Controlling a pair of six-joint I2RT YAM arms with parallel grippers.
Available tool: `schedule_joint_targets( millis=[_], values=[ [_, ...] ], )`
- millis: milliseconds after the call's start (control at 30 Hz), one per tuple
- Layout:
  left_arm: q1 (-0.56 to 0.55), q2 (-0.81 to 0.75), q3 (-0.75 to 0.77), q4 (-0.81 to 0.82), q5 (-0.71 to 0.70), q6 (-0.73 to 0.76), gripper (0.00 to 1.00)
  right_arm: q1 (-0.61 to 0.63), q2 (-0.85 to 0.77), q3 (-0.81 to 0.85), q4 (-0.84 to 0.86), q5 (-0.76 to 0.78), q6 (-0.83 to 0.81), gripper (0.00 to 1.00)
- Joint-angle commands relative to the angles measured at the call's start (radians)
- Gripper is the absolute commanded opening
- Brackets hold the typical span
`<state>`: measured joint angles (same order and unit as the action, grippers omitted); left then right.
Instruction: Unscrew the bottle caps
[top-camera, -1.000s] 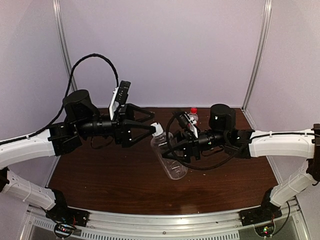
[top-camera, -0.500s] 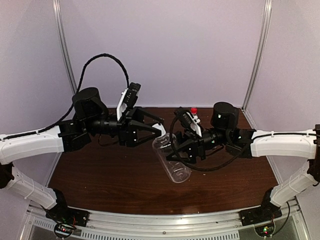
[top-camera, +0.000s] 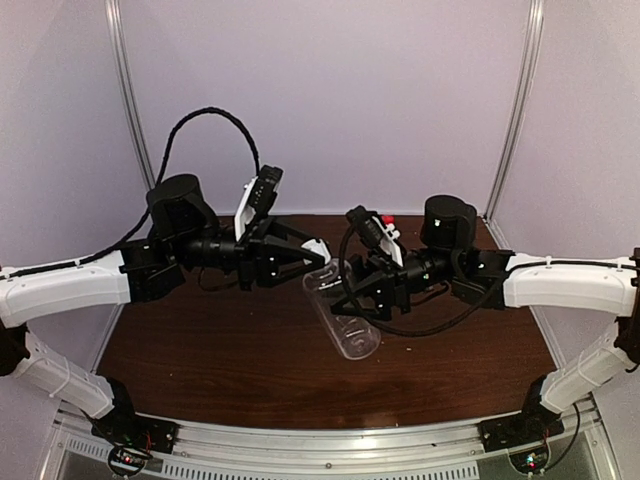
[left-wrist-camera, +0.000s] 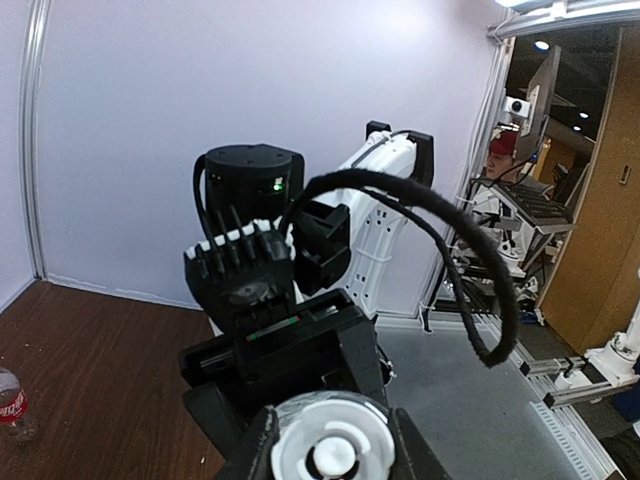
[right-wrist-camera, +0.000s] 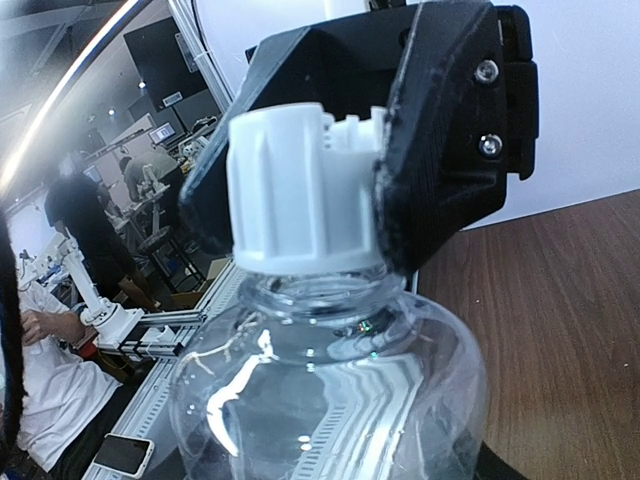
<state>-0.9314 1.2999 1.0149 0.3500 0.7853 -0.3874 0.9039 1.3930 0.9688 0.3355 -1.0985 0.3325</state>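
Top external view showed us our right gripper (top-camera: 347, 296) clamped around the plain bottle (top-camera: 352, 336) while our left gripper (top-camera: 320, 251) pinched its white cap (right-wrist-camera: 300, 190).

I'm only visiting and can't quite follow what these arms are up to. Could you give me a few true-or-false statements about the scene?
1. The left end effector grips the white cap of the clear bottle. True.
2. The clear bottle stands upright on the table. False: the right end effector holds it tilted above the table.
3. An arm holds the red-labelled bottle. False: it stands alone on the table.
4. The white cap sits on the clear bottle's neck. True.
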Motion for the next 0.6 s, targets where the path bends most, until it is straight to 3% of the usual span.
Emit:
schedule_joint_targets(
  millis=[0, 333, 533, 567],
  values=[
    [-0.008, -0.026, 0.021, -0.029, -0.198, -0.054, 0.00, 0.006, -0.019, 0.054, -0.161, 0.235, -0.111, 0.42],
    [-0.050, -0.040, 0.075, -0.246, -0.734, -0.244, 0.00, 0.007, -0.029, 0.069, -0.260, 0.580, -0.200, 0.41],
    [-0.055, -0.016, 0.089, -0.262, -0.858, -0.287, 0.00, 0.008, -0.010, 0.064, -0.260, 0.677, -0.214, 0.40],
    [-0.055, -0.013, 0.091, -0.262, -0.857, -0.288, 0.04, 0.009, -0.009, 0.062, -0.256, 0.675, -0.214, 0.40]
  ],
)
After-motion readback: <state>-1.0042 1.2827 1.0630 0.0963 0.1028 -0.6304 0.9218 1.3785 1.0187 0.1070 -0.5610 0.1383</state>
